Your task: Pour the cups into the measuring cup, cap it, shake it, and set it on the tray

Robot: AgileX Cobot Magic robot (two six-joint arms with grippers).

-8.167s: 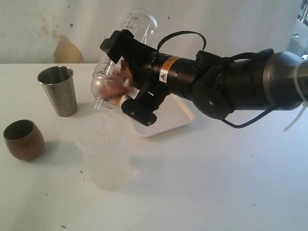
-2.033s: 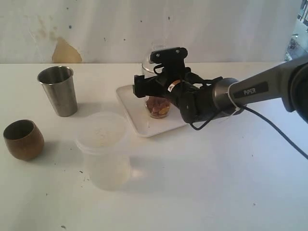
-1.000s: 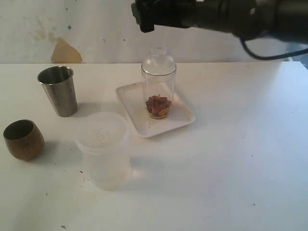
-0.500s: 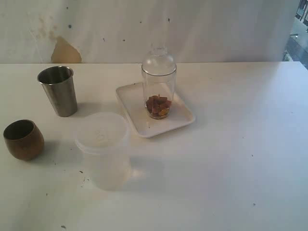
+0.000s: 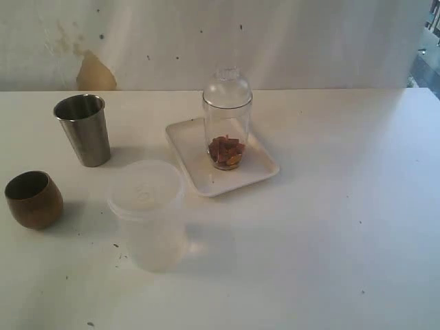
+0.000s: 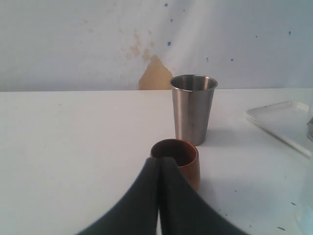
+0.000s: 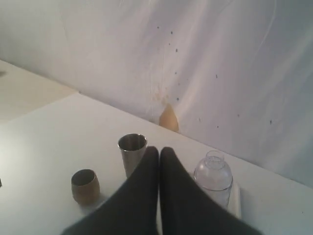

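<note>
The right arm was over the tray a sec ago, and now it's gone from the wide view & pulled way back. The right pincer [image 7: 159,152] was wide open then. Now it's shut tight w/ nothing in it. The left pincer [image 6: 159,164] is shut too, empty, held up in front of the wooden cup [image 5: 34,199]. The measuring cup [image 5: 227,127] stands upright on the white tray [image 5: 199,175], on its own, w/ the clear round cap [image 5: 227,86] on top & some brown bits [image 5: 226,151] at the bottom. The steel cup [image 5: 84,129] and wooden cup stand off to the side on the table [image 5: 330,240], near a frosted tub [image 5: 148,213]. They look empty, tho I can't see right to the bottom. So I think the job's done, nothing left to do.
</note>
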